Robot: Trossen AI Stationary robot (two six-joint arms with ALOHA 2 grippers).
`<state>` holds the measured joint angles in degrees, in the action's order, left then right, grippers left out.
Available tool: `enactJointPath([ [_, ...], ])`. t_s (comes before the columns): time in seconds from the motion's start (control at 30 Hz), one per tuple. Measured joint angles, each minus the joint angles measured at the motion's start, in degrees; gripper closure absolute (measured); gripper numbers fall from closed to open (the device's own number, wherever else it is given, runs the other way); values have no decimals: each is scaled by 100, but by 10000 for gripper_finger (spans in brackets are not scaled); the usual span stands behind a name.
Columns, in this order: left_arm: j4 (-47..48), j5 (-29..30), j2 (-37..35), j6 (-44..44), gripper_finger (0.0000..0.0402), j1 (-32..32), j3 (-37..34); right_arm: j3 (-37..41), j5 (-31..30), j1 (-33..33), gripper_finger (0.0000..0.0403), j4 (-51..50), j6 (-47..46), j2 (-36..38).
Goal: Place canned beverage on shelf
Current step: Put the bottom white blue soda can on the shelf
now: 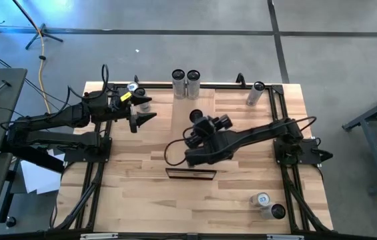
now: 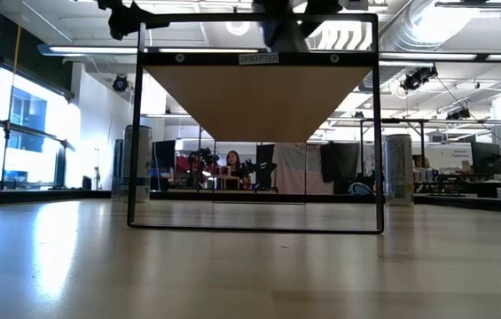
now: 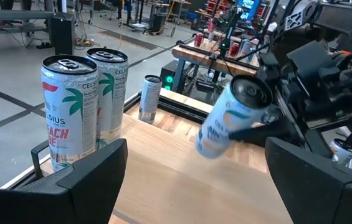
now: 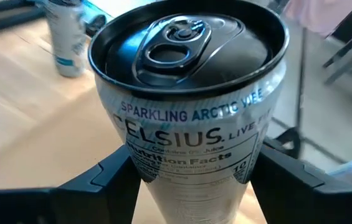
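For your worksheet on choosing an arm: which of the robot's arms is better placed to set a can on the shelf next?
The right. Its hand is shut on a silver Celsius can with a black lid, over the pale wooden shelf. The left hand is open and empty at the table's left.

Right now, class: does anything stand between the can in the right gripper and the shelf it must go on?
Nothing visible does. The right gripper holds the can above the shelf, over bare board. Two other cans stand at its far end. The left gripper waits aside.
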<state>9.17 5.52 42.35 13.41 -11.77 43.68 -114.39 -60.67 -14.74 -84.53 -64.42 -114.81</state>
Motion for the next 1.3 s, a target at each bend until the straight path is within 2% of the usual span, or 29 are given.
enactJointPath([
  [0.23, -6, 0, 0, 413, 51, 1, 2, 60, -296, -20, 158, -533, 117, 210],
  [0.43, -38, 2, 0, 537, 51, 2, 2, 1207, -182, -27, 158, -179, 33, 856],
  [0.57, -51, 11, 0, 740, 51, 0, 2, 2292, -152, -82, 158, 1110, 296, 1840],
  [0.7, -55, 13, 0, 749, 51, 0, 2, 3440, -71, -96, 157, 3172, 1493, 3016],
  [0.8, -148, 15, 2, 749, 51, 0, 2, 4382, 541, 42, 157, 5121, 2756, 3804],
  [0.9, -335, 17, 0, 747, 51, 0, 2, 5286, 1650, 341, 157, 7025, 3805, 4346],
  [1.0, -425, 20, 0, 746, 51, 1, 2, 5902, 2847, 756, 157, 8468, 4310, 4578],
  [1.13, -511, 22, 0, 747, 51, 0, 2, 6152, 3986, 1336, 157, 9009, 4503, 4534],
  [1.3, -616, 28, 0, 745, 51, 1, 2, 6053, 4712, 1838, 157, 8999, 4774, 4302],
])
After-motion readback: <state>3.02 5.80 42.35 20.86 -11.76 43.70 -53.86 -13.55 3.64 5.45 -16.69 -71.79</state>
